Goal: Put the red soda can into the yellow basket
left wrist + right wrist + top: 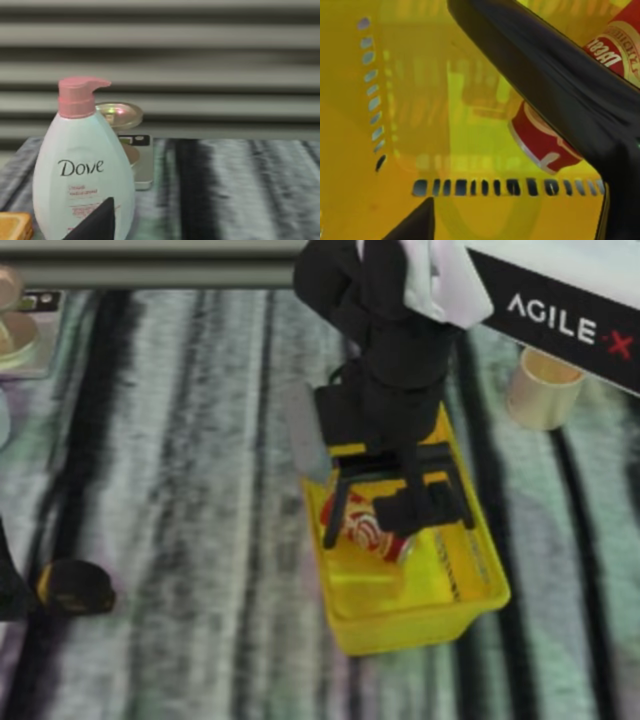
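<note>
From the top, my right gripper [395, 512] hangs over the basket [470, 602], fingers spread, nothing gripped; the can [368, 527] lies inside. Left wrist view shows a lotion bottle [82, 165]. Right wrist: can [545, 140] free beside a finger [545, 85]. Looks light, slick and dentable, so I'd grab mid-body.

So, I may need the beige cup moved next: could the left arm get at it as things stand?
Probably not. The beige cup stands at the table's far right, past the yellow basket, and the right arm's gripper sits between. The left arm is parked at the left edge.
</note>
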